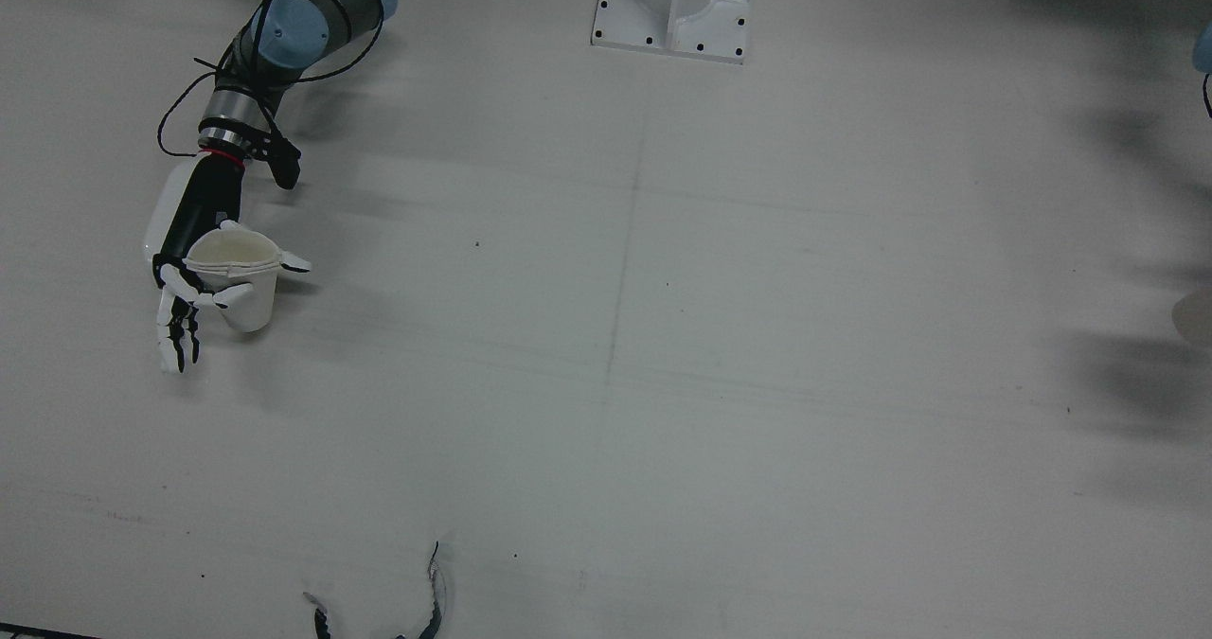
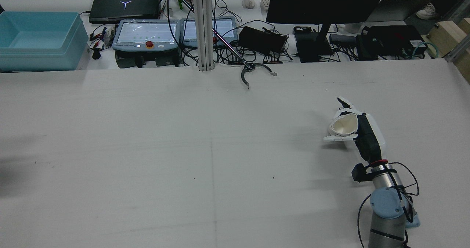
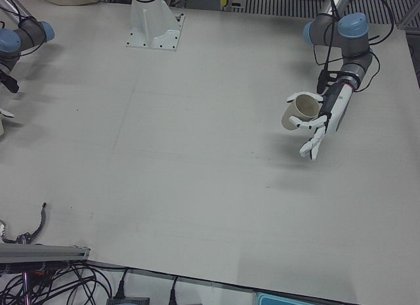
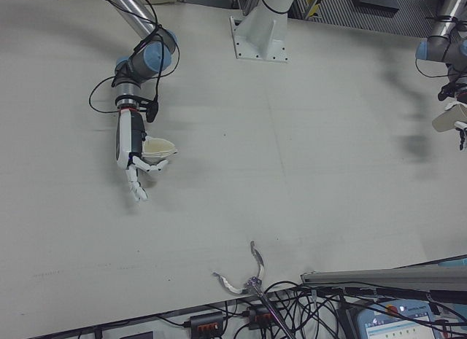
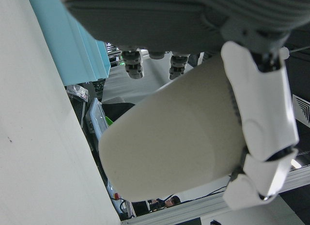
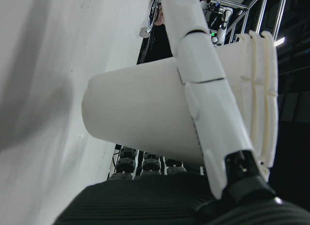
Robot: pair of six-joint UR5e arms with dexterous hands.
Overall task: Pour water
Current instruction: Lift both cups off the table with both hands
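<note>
My right hand (image 1: 194,284) is at the front view's left, closed on a white cup with a ribbed rim (image 1: 237,279). The thumb wraps the cup while the other fingers (image 1: 175,331) stretch past it. The cup's open mouth shows from above. It also shows in the rear view (image 2: 343,126) and the right-front view (image 4: 157,149). My left hand (image 3: 316,124) holds a beige cup (image 3: 298,111), tilted, above the table on the opposite side. In the left hand view the cup (image 5: 169,142) sits under a white finger (image 5: 261,123). The two cups are far apart.
The white pedestal (image 1: 672,14) stands at the table's back middle. A dark claw tool with cables (image 2: 253,71) lies on the table's operator-side edge. A blue bin (image 2: 36,38), control boxes and a monitor stand beyond that edge.
</note>
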